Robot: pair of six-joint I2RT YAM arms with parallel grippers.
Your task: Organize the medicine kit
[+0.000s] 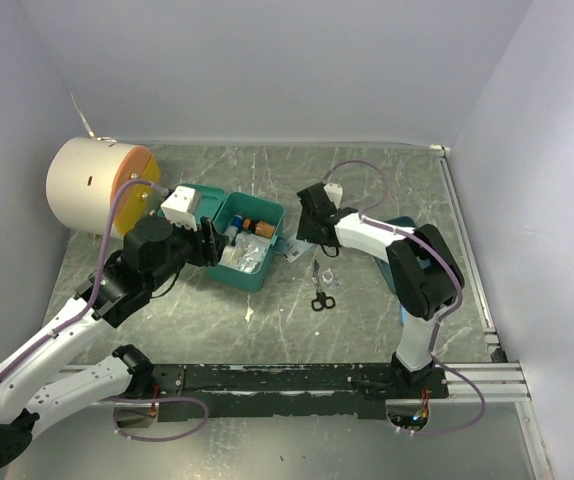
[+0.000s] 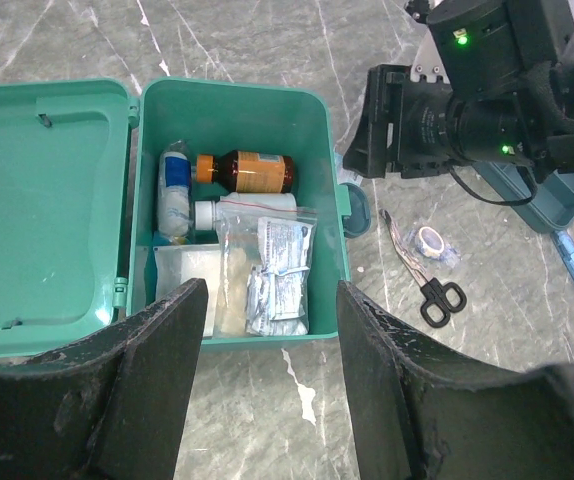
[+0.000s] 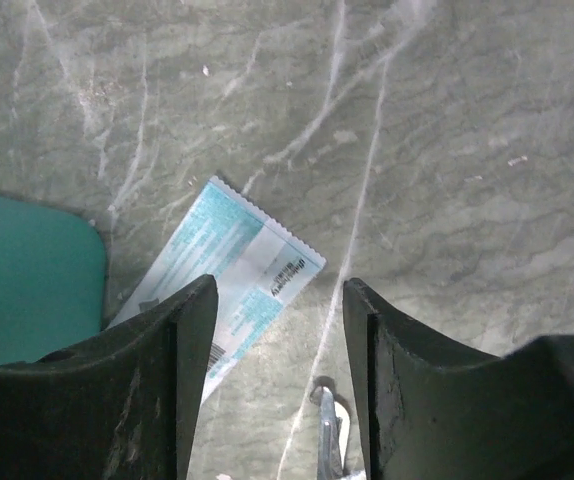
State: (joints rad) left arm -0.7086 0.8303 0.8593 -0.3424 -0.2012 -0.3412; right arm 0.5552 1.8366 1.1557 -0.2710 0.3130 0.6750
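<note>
The medicine kit [image 1: 255, 243] is a teal box lying open, with its lid [image 2: 42, 200] folded out to the left. Inside it [image 2: 235, 95] are a brown bottle [image 2: 247, 172], a white and blue bottle [image 2: 174, 190] and a clear bag of packets [image 2: 272, 265]. My left gripper [image 1: 210, 243] is open and empty, hovering over the kit's near edge [image 2: 267, 295]. My right gripper [image 1: 305, 238] is open and empty just above the table. A white and blue packet [image 3: 232, 275] lies flat under it beside the kit's corner [image 3: 27, 270], partly behind the left finger [image 3: 157, 380].
Black-handled scissors [image 1: 322, 290] and a small tape roll [image 1: 329, 272] lie right of the kit; the scissors' tip shows in the right wrist view [image 3: 329, 430]. A darker teal tray [image 2: 567, 195] sits behind the right arm. A cream cylinder [image 1: 92, 185] stands at the back left.
</note>
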